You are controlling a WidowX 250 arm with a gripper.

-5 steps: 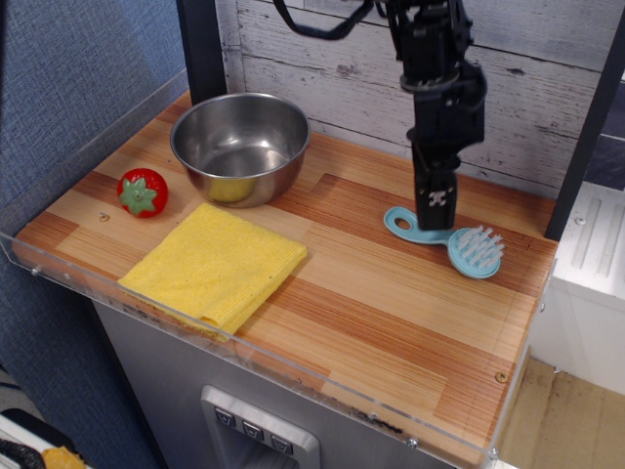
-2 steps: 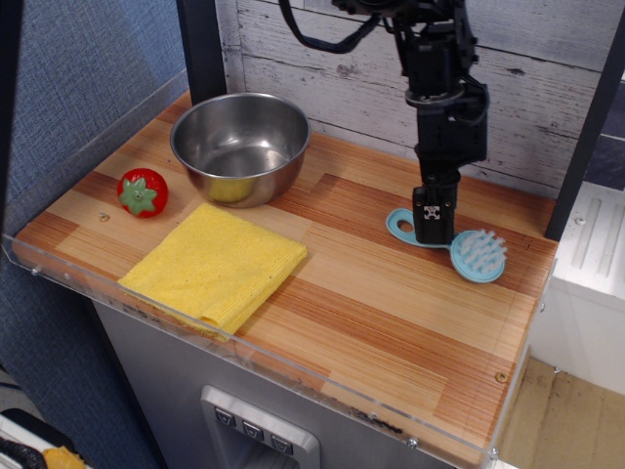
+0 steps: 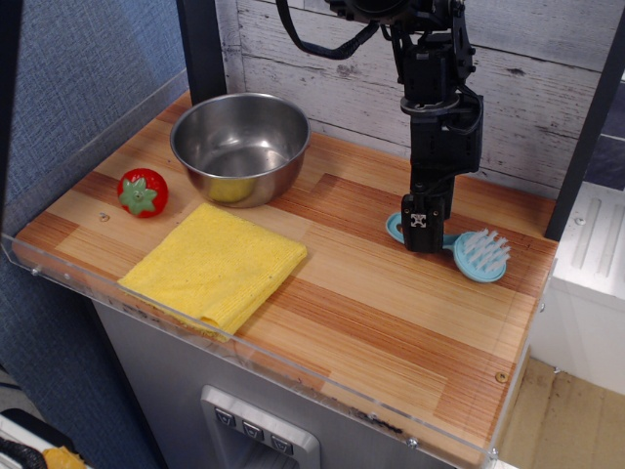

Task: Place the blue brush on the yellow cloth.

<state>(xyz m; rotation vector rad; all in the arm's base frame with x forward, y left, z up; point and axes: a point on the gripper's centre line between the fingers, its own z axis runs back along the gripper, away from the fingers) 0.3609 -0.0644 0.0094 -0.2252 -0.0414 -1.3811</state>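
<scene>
1. The hand hangs straight down from the black arm at the upper right of the frame, its tip low over the handle of the blue brush. From this side I cannot tell whether its fingers are spread or pinching the handle.
2. The blue brush lies flat on the bench at the right of the frame, bristles up, round head toward the right edge. Its handle runs left behind the hand, and the looped end shows just left of the hand.
3. The yellow cloth lies folded at the lower left of the frame, close to the front edge of the bench, well apart from the brush. A stretch of bare wood lies between them.
4. A steel bowl stands at the upper left, just behind the cloth, with the cloth's yellow reflected on its outside.
5. A red strawberry toy with a green top sits at the far left, beside the bowl and near the cloth's back corner.
6. A clear plastic rim runs along the front and left edges of the bench, and a whitewashed plank wall stands behind it.
</scene>
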